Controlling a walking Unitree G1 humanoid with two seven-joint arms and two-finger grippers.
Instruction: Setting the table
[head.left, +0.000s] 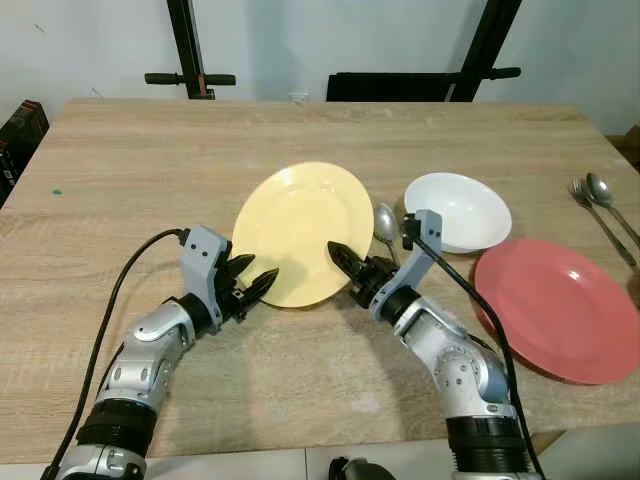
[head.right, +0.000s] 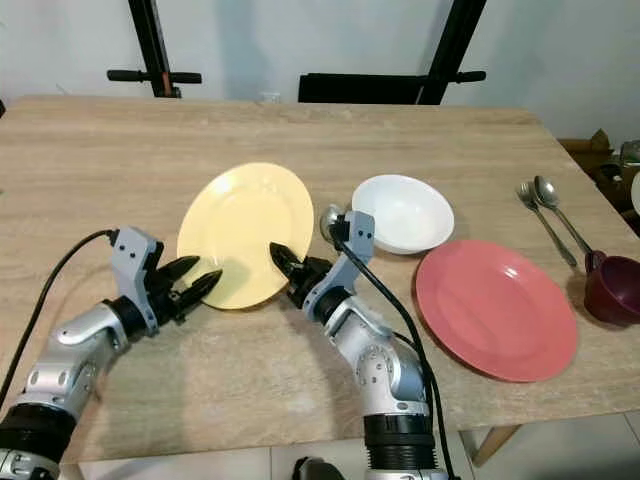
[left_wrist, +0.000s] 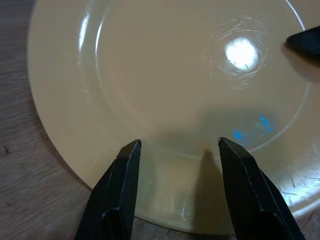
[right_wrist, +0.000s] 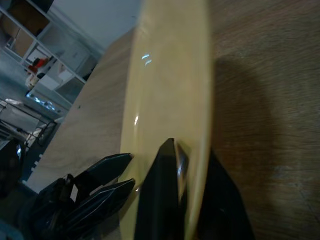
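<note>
Yellow plate (head.left: 298, 230) tilted up off the wooden table (head.left: 120, 180), just ahead of both arms and between them; right gripper (head.left: 350, 268) pinching the plate's near right rim, one finger over the top face and one under the edge, seen edge-on in the right wrist view; clenched on the rim, by the look of it. Left gripper (head.left: 252, 280) at the near left rim, fingers (left_wrist: 125, 170) spread and released, tips above the plate's edge with nothing caught between them. Both about equally near, but only the right with a hold; plate round, so no long axis to mind, just the rim line running between the two grippers; any further move likely led from the right, with the left perhaps ready to steady.

Spoon (head.left: 386, 224) lying just beside the plate's right edge, close to the right gripper's wrist; white bowl (head.left: 458, 210) just beyond, red plate (head.left: 560, 305) to the right near the table's edge. Fork and second spoon (head.left: 603, 205) side by side at the far right; dark red cup (head.right: 612, 288) by the right edge. Pale wall and black stand legs (head.left: 190, 50) behind the table.
</note>
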